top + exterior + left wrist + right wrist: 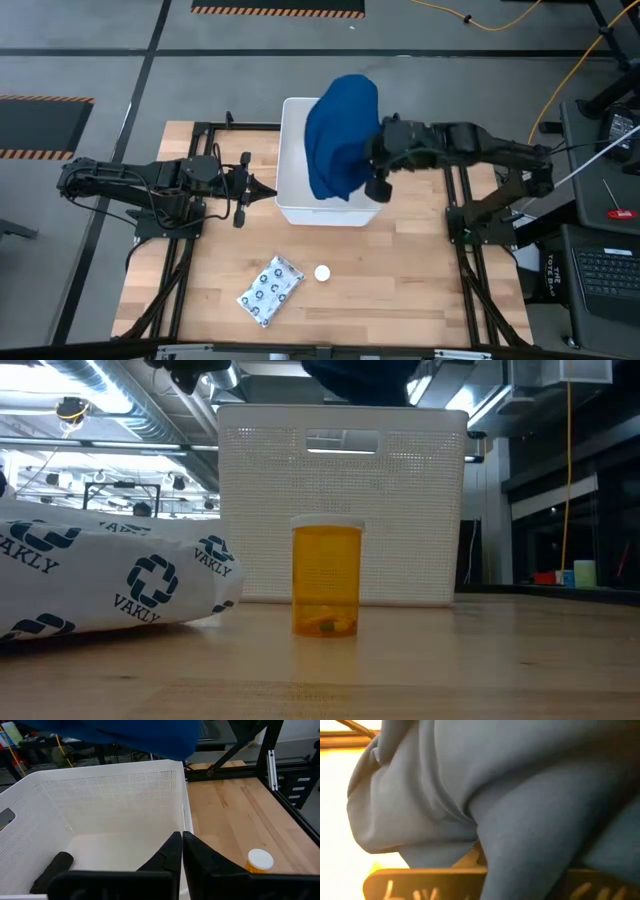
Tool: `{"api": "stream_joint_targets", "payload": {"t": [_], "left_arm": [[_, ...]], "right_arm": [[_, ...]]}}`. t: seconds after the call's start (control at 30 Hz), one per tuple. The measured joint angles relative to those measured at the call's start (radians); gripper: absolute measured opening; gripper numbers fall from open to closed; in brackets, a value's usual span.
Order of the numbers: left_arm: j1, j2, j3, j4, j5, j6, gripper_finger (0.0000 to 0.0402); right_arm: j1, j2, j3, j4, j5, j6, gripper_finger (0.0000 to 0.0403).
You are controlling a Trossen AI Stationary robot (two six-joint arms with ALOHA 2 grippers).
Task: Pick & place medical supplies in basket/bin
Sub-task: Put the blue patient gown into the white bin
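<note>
The white tub (292, 210) stands mid-table. The small black block (52, 870) lies on the tub's floor. The dark blue garment (340, 135) hangs bunched over the tub (100, 795), and my right gripper (376, 152), reaching in from the table's right, is shut on it. My left gripper (181, 840) is shut and hovers by the tub's left wall (268, 190). The ring-printed white packet (270, 290) lies flat on the near part of the table. The amber bottle (327, 580) stands upright on its base beside the packet (110, 580). My right gripper holds the blue garment at its right side (366, 150), slanting down from the table's right. Cloth (485, 785) fills the wrist view and hides the fingers, so layers and hold do not show. The garment is lifted clear, hanging slack above the tub's rim (115, 742).
The bottle's white cap (322, 272) and the packet sit in front of the tub's near wall (340, 500), with bare wood around them. Black frame rails (190, 260) run along both sides of the table.
</note>
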Motion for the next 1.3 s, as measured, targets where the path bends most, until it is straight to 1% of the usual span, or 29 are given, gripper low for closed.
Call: {"api": "stream_joint_targets", "payload": {"t": [0.07,0.13,0.37,0.53,0.63,0.73,0.9,1.03,1.3], "left_arm": [[0.000,0.000,0.000,0.000,0.000,0.000,0.0006],[0.000,0.000,0.000,0.000,0.000,0.000,0.0006],[0.000,0.000,0.000,0.000,-0.002,0.000,0.0007],[0.000,0.000,0.000,0.000,-0.003,0.000,0.0011],[0.000,0.000,0.000,0.000,-0.004,0.000,0.0013],[0.000,0.000,0.000,0.000,-0.004,0.000,0.0011],[0.000,0.000,0.000,0.000,-0.004,0.000,0.0007],[0.000,0.000,0.000,0.000,-0.003,0.000,0.0007],[0.000,0.000,0.000,0.000,-0.003,0.000,0.0013]], "right_arm": [[-0.046,0.013,-0.001,0.021,-0.070,-0.046,0.0022],[-0.084,0.028,-0.002,0.026,-0.106,-0.085,0.0022],[-0.189,0.121,-0.002,0.026,-0.187,-0.203,0.0022],[-0.246,0.179,-0.003,0.038,-0.203,-0.243,0.0022],[-0.277,0.209,-0.003,0.037,-0.251,-0.263,0.0022],[-0.294,0.232,-0.003,0.041,-0.274,-0.265,0.0022],[-0.311,0.282,-0.003,0.040,-0.282,-0.267,0.0022],[-0.317,0.333,-0.003,0.040,-0.315,-0.270,0.0022],[-0.328,0.432,-0.003,0.035,-0.327,-0.271,0.0026]]}}
